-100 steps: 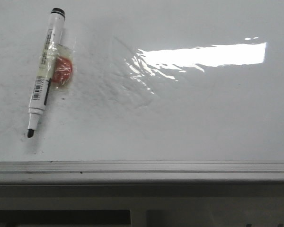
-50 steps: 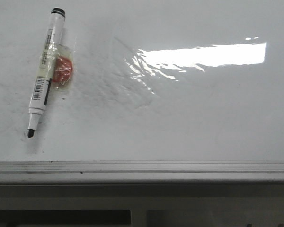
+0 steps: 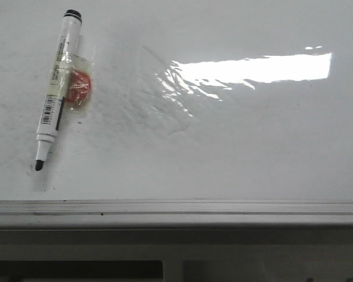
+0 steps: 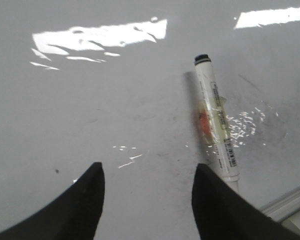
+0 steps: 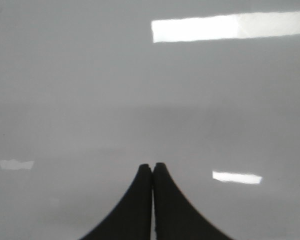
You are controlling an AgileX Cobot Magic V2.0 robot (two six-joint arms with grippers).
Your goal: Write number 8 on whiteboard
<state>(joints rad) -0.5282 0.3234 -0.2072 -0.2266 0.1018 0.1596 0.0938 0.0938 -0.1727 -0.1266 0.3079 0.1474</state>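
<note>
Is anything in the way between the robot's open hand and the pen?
Nothing visible. The left hand is open above the whiteboard, and only bare board lies between it and the pen.

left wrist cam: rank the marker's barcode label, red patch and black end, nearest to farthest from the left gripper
From the open left gripper, in the left wrist view:
1. barcode label: on the marker's barrel, right beside one finger.
2. red patch: mid-barrel, under clear tape.
3. black end: the marker's far end, pointing away from the gripper.
</note>
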